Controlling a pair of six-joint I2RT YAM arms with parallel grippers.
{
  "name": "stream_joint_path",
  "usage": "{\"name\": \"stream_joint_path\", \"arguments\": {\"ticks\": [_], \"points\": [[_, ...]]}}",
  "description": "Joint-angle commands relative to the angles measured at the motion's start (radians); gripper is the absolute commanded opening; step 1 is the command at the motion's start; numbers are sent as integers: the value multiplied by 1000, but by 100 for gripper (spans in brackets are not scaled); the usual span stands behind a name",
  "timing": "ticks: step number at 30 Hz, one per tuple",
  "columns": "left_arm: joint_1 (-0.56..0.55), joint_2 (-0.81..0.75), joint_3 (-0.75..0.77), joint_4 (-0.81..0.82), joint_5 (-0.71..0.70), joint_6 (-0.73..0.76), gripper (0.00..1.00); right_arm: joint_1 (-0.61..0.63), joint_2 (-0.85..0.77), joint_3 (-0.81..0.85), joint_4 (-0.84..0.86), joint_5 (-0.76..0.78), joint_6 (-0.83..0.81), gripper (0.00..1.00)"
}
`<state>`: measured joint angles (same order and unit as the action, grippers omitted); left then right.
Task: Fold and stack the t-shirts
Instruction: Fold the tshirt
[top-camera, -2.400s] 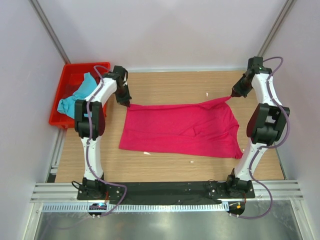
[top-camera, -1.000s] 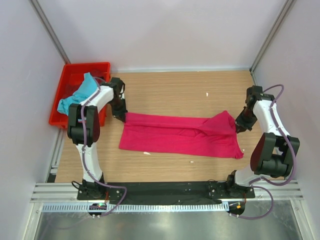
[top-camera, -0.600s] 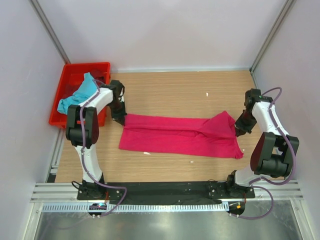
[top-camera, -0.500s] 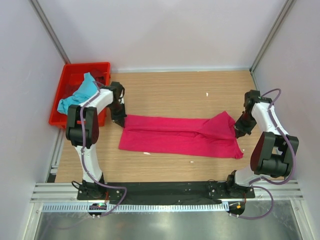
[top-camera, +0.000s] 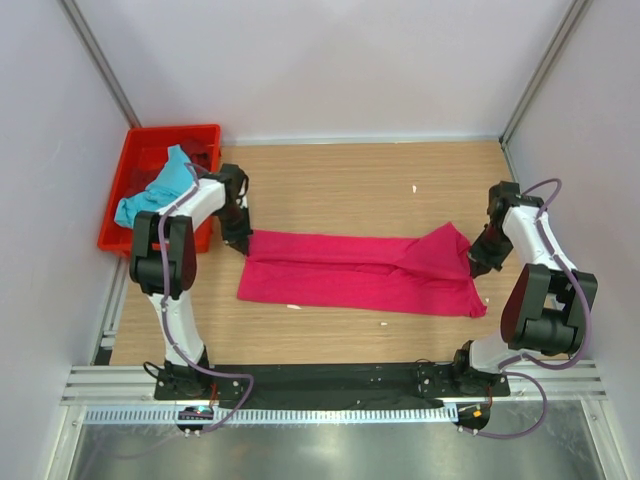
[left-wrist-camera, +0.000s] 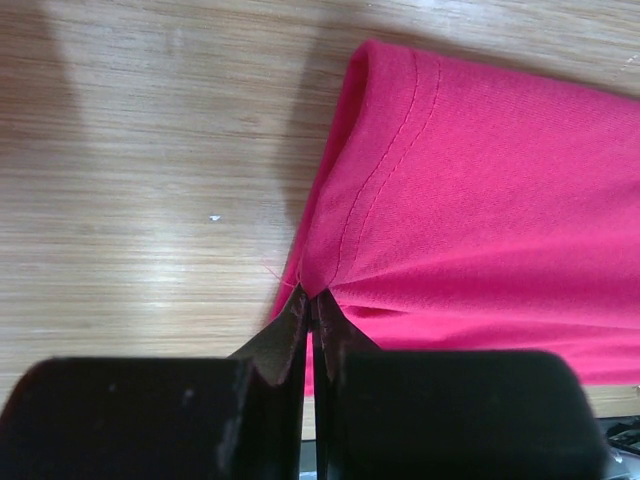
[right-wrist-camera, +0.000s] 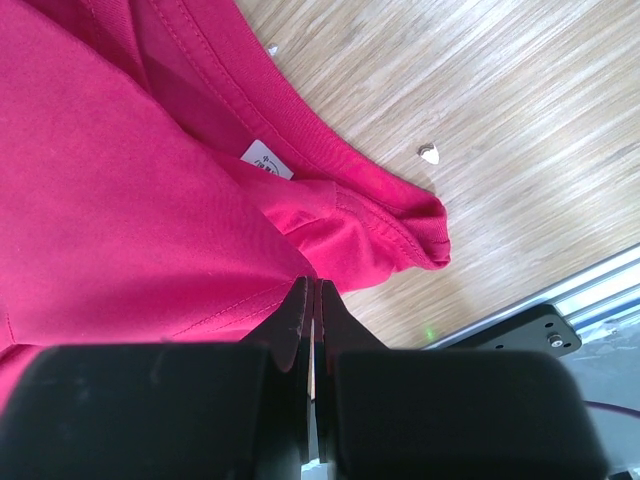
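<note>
The magenta-pink t-shirt (top-camera: 360, 275) lies on the wooden table as a long band, its far part folded over towards the near side. My left gripper (top-camera: 244, 245) is shut on its left end, and the cloth puckers at the tips in the left wrist view (left-wrist-camera: 310, 295). My right gripper (top-camera: 473, 265) is shut on the shirt's right end beside the collar, as the right wrist view (right-wrist-camera: 313, 285) shows. The turquoise-blue t-shirt (top-camera: 155, 190) lies crumpled in the red crate.
The red crate (top-camera: 170, 130) stands at the table's far left corner, close behind my left arm. A few small white scraps (top-camera: 414, 188) lie on the wood. Grey walls close in the table on three sides.
Both grippers have carried the pink shirt's far edge towards the near side, folding it into a narrower band. In the last half second they have barely moved.
</note>
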<state>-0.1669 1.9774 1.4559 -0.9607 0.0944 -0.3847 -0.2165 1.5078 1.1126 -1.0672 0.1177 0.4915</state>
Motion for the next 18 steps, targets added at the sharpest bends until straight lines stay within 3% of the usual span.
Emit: {"name": "stream_joint_path", "arguments": {"ticks": [1, 18], "points": [[6, -57, -20, 11, -1, 6, 4, -6, -54, 6, -22, 16, -7, 1], [6, -127, -26, 19, -13, -16, 44, -4, -164, -178, -63, -7, 157, 1]]}}
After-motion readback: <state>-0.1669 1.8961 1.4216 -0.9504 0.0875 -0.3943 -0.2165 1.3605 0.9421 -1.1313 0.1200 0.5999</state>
